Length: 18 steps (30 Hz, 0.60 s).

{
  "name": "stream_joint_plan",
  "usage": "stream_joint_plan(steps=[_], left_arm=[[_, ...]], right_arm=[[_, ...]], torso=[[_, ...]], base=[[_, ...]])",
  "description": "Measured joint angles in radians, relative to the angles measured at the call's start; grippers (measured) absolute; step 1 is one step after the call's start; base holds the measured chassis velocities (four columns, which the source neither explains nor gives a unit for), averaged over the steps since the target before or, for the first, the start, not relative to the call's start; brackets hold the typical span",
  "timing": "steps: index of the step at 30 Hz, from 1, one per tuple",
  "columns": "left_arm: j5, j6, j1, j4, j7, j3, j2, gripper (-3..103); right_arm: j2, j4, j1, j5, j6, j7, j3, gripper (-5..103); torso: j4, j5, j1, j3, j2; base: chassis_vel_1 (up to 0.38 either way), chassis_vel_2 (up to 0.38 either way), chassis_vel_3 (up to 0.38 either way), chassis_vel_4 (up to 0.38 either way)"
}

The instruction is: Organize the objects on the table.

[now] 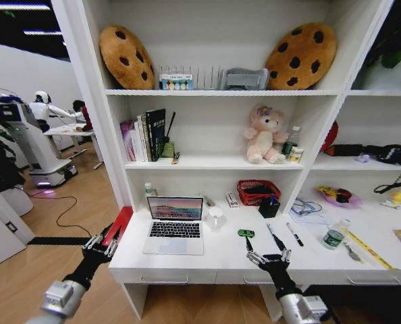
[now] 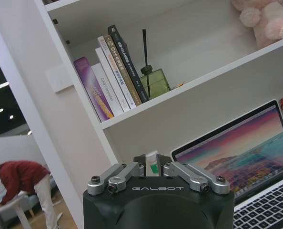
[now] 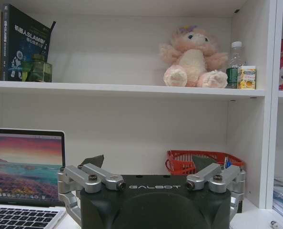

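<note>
On the white table [image 1: 217,260] an open silver laptop [image 1: 175,227] stands left of centre, its screen lit [image 2: 241,148] [image 3: 22,164]. A tiny green object [image 1: 246,233] lies to its right, and two dark pens [image 1: 275,237] [image 1: 294,234] lie beyond that. My left gripper [image 1: 99,246] [image 2: 152,162] hovers off the table's left front corner, fingers drawn together on nothing. My right gripper [image 1: 268,257] [image 3: 146,162] hangs open over the front edge, just in front of the green object and the pens.
A red basket [image 1: 258,192] [image 3: 203,162], black pen cup [image 1: 269,207], white jar [image 1: 215,217] and water bottle [image 1: 334,235] stand on the table. Shelves above hold books [image 1: 145,135], a pink plush [image 1: 264,133] and cookie cushions [image 1: 126,57]. Another robot [image 1: 25,142] stands far left.
</note>
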Motion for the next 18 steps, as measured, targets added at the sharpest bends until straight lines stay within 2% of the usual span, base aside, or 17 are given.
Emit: stream_joint_plan(steps=[1,2,3,4,5,7,8,10,13,15,16,18], left_arm=[[-0.002,-0.016,-0.032,0.036,0.013,-0.002,0.039,11],[0.000,-0.054,-0.089,0.103,0.042,-0.007,0.107,6],[0.005,-0.070,-0.112,0.131,0.055,-0.010,0.134,6],[0.028,-0.109,-0.169,0.205,0.093,-0.014,0.204,1],[0.028,-0.109,-0.169,0.205,0.093,-0.014,0.204,1],[0.068,-0.173,-0.258,0.308,0.176,0.010,0.295,0],[0.068,-0.173,-0.258,0.308,0.176,0.010,0.295,0],[0.095,-0.193,-0.346,0.382,0.265,0.063,0.373,0],[0.101,-0.193,-0.388,0.405,0.296,0.092,0.397,0],[0.114,-0.191,-0.543,0.482,0.344,0.221,0.435,0],[0.114,-0.191,-0.543,0.482,0.344,0.221,0.435,0],[0.118,-0.192,-0.741,0.563,0.370,0.403,0.443,0]], right_arm=[[0.002,-0.001,-0.002,-0.003,0.001,0.002,0.002,100],[0.003,-0.003,-0.004,-0.006,0.002,0.005,0.006,100],[0.002,-0.004,-0.004,-0.008,0.004,0.007,0.008,100],[-0.004,-0.006,0.000,-0.008,0.004,0.011,0.012,100],[-0.004,-0.006,0.000,-0.008,0.004,0.011,0.012,100],[-0.009,-0.011,0.001,-0.008,0.009,0.016,0.023,100],[-0.009,-0.011,0.001,-0.008,0.009,0.016,0.023,100],[-0.009,-0.016,-0.003,-0.009,0.012,0.022,0.031,100],[-0.007,-0.016,-0.004,-0.009,0.013,0.021,0.033,100],[-0.001,-0.018,-0.008,-0.013,0.017,0.016,0.039,100],[-0.001,-0.018,-0.008,-0.013,0.017,0.016,0.039,100],[0.007,-0.024,-0.011,-0.018,0.021,0.016,0.050,100]], torso=[[0.0000,-0.0001,0.000,0.000,0.000],[-0.0002,-0.0003,0.000,0.000,0.000],[-0.0002,-0.0002,0.000,0.000,0.000],[-0.0005,0.0003,0.000,0.000,0.000],[-0.0005,0.0003,0.000,0.000,0.000],[0.0000,0.0000,0.000,0.000,0.000],[0.0000,0.0000,0.000,0.000,0.000],[-0.0001,0.0000,0.000,0.000,0.000],[0.0000,0.0002,0.000,0.000,0.000],[0.0003,0.0003,0.000,0.000,0.000],[0.0003,0.0003,0.000,0.000,0.000],[-0.0002,-0.0001,0.000,0.000,0.000]], base=[[0.000,0.000,0.000,0.000],[0.000,0.000,0.000,0.000],[0.000,0.000,0.000,0.000],[0.000,0.000,0.000,0.000],[0.000,0.000,0.000,0.000],[0.000,0.000,0.000,0.000],[0.000,0.000,0.000,0.000],[0.000,0.000,0.000,0.000],[0.000,0.000,0.000,0.000],[0.000,0.000,0.000,0.000],[0.000,0.000,0.000,0.000],[0.000,0.000,0.000,0.000]])
